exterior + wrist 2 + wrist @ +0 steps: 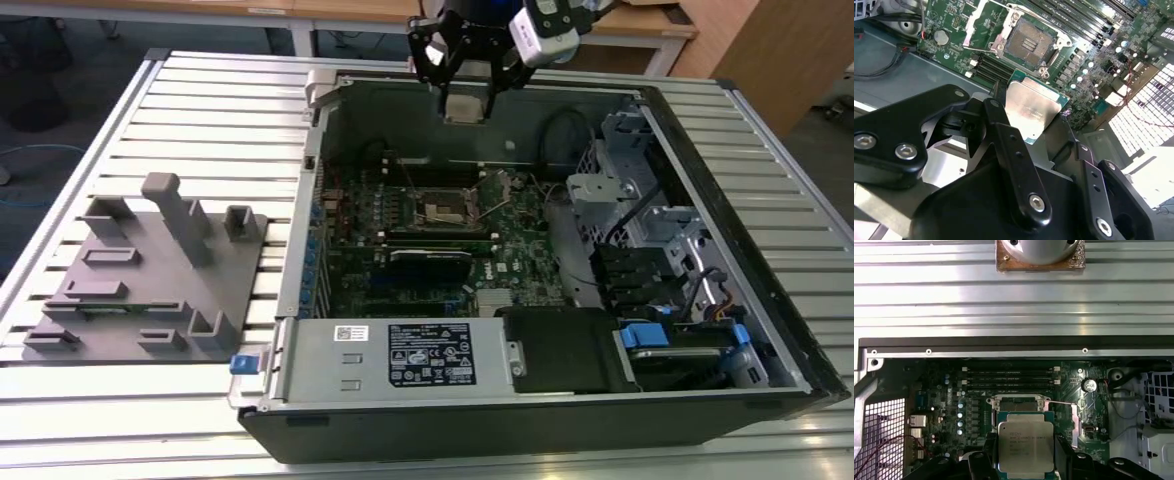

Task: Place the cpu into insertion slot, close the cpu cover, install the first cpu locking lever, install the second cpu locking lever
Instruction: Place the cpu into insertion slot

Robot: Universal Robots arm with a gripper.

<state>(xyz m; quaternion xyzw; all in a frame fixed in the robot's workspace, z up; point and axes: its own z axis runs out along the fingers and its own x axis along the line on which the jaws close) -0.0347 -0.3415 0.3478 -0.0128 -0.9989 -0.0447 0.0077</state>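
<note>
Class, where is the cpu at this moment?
In the exterior view the cpu is held in the gripper at top centre, over the case rim, apart from the empty insertion slot.

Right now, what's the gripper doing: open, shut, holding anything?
The gripper is shut on the chip, held clear of the socket.

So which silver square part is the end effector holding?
The cpu, solid-topped, gripped in the end effector; the windowed cover stands open beside the slot.
</note>
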